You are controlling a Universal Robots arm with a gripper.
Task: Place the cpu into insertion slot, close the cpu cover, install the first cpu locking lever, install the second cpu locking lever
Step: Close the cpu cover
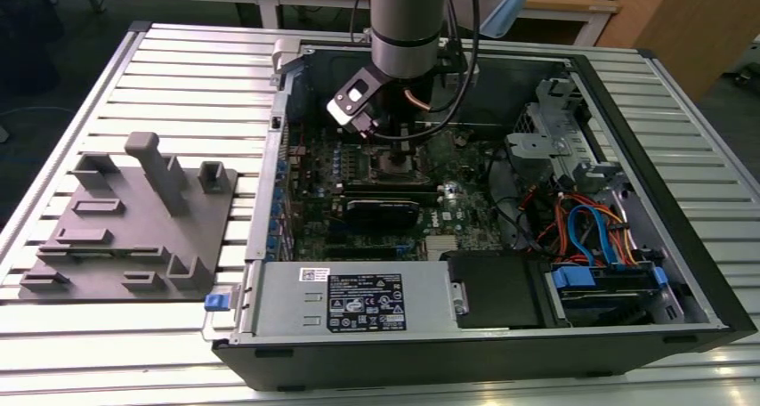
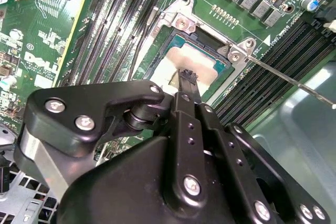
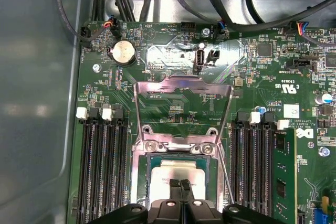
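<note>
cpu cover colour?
The cpu cover is bare silver metal; shows best in the first wrist view.

The exterior view looks down from high up on the whole computer case [image 1: 683,272]. Both wrist views sit very near the insertion slot [image 3: 212,171], looking down at it.

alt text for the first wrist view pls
The gripper, fingers together, sits over the cpu lying in the insertion slot on a green motherboard. The cpu cover is flipped open, and black memory slots flank the socket.
</note>
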